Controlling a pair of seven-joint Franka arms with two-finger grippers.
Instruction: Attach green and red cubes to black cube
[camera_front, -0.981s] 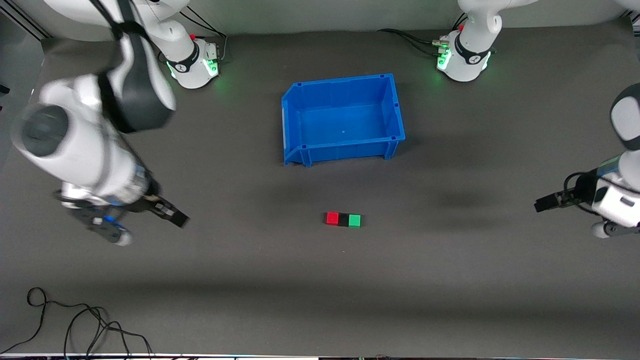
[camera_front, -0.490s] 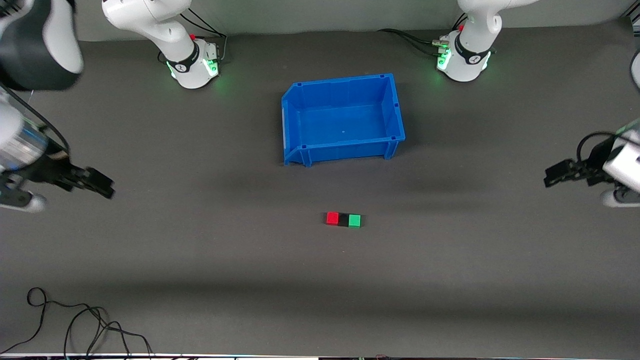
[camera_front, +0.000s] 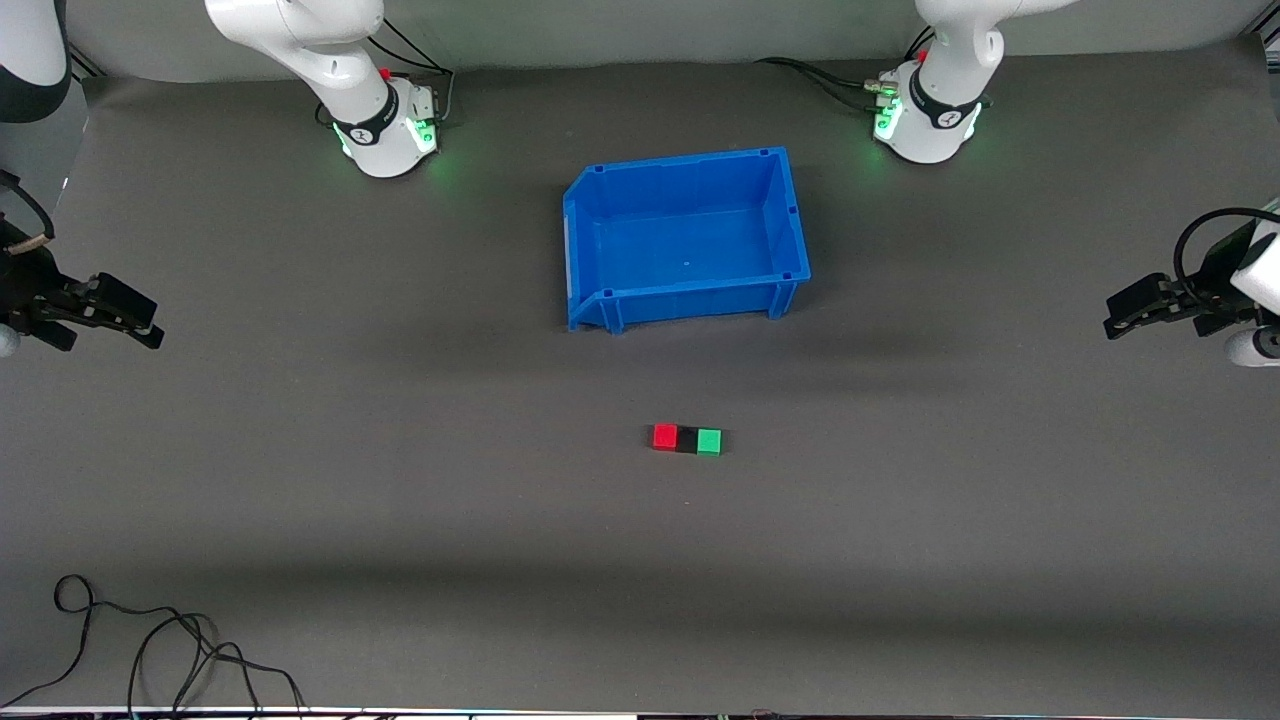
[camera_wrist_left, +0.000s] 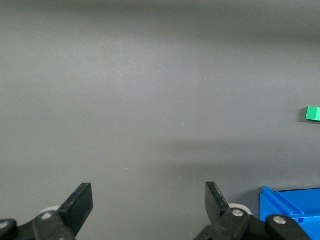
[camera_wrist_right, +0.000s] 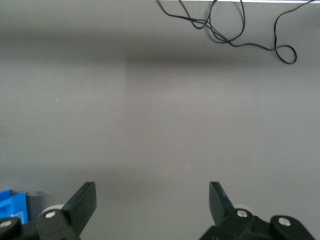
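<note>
The red cube, the black cube and the green cube lie in one row on the grey mat, touching, black in the middle. The green cube also shows at the edge of the left wrist view. My left gripper is open and empty above the left arm's end of the table, well away from the cubes; it also shows in its wrist view. My right gripper is open and empty above the right arm's end; it also shows in its wrist view.
An empty blue bin stands farther from the front camera than the cubes; its corner shows in the left wrist view and the right wrist view. A black cable lies near the front edge at the right arm's end.
Both arms have pulled away from the middle toward their ends of the table, the right one much farther. The three cubes have not moved.
</note>
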